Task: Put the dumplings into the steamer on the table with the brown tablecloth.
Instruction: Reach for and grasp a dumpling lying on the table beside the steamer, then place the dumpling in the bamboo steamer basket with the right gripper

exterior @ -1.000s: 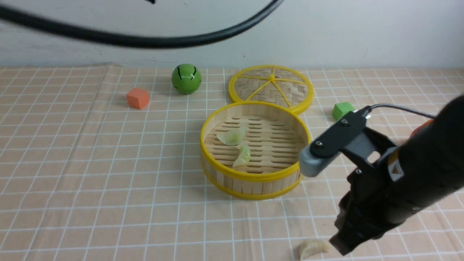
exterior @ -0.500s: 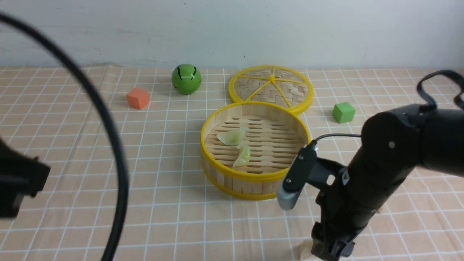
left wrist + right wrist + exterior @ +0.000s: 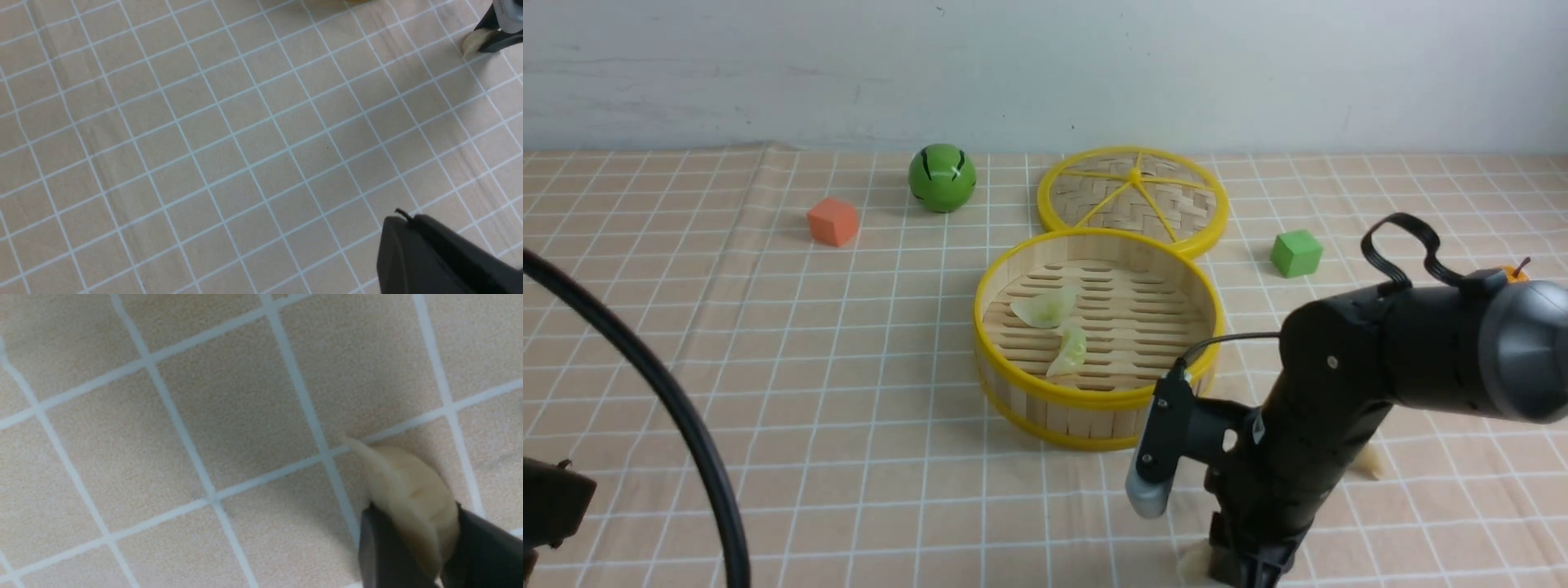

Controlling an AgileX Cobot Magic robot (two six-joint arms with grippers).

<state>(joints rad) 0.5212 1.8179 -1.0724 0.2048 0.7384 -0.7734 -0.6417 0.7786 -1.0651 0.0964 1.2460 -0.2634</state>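
The steamer (image 3: 1094, 398) stands mid-table on the brown tablecloth (image 3: 849, 367). Two pale green dumplings (image 3: 1045, 309) (image 3: 1072, 349) lie on its slatted floor. My right gripper (image 3: 1241, 572) points down at the near edge of the table, in front of the steamer and to its right. In the right wrist view its two fingers press both sides of a beige dumpling (image 3: 408, 490) that still touches the cloth. Another beige dumpling (image 3: 1368, 462) peeks out behind the right arm. My left gripper (image 3: 408, 218) is shut and holds nothing, high over bare cloth at the near left.
The flat woven lid (image 3: 1134, 198) lies behind the steamer. A green ball (image 3: 942, 177) and an orange cube (image 3: 832, 221) sit at the back left, a green cube (image 3: 1295, 252) at the right. A black cable (image 3: 670, 392) arcs across the near left.
My right arm swung left and down onto the beige dumpling; its jaws spread, then closed round it. The left arm's cable dropped from the top of the view to the near left.
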